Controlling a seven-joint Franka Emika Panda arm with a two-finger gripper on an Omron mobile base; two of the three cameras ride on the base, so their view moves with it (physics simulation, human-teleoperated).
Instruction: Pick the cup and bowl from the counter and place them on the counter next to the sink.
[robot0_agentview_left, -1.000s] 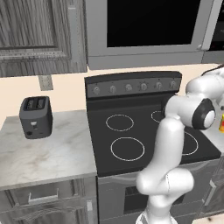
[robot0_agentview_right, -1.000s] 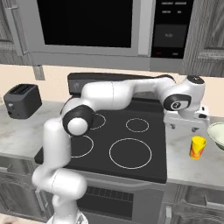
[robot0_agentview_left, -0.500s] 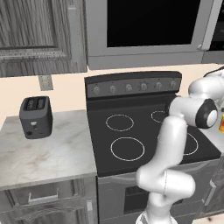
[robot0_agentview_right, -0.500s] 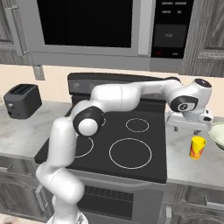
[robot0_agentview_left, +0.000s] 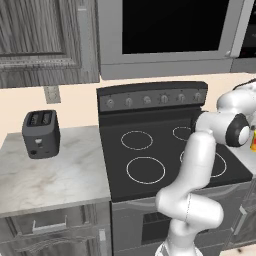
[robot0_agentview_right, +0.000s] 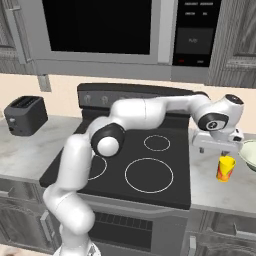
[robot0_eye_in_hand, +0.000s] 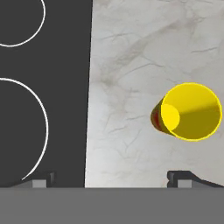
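Cup (robot0_agentview_right: 225, 168) and bowl (robot0_agentview_right: 249, 153) both sit on the counter (robot0_agentview_right: 215, 187) to the right of the black stove top (robot0_agentview_right: 145, 162), and we see the yellow cup standing upright with the pale bowl just beside it, behind and to its right, cut off by the picture's edge. From the right base view we find our gripper (robot0_agentview_right: 216, 149) hanging over the counter just above and a little left of the cup, apart from it. Looking down along the hand, we see the cup (robot0_eye_in_hand: 191, 112) from above, its open mouth a yellow ring with the red-orange mark peeking out on its left side, resting on the marbled stone (robot0_eye_in_hand: 131, 87) near the stove top's edge (robot0_eye_in_hand: 43, 87). Our gripper (robot0_eye_in_hand: 113, 178) has its two dark fingertips spread wide at the bottom of that view, with nothing between them; the cup lies above the right fingertip (robot0_eye_in_hand: 183, 177), off the centre line. On the counter left of the stove we see a dark toaster (robot0_agentview_left: 41, 133).
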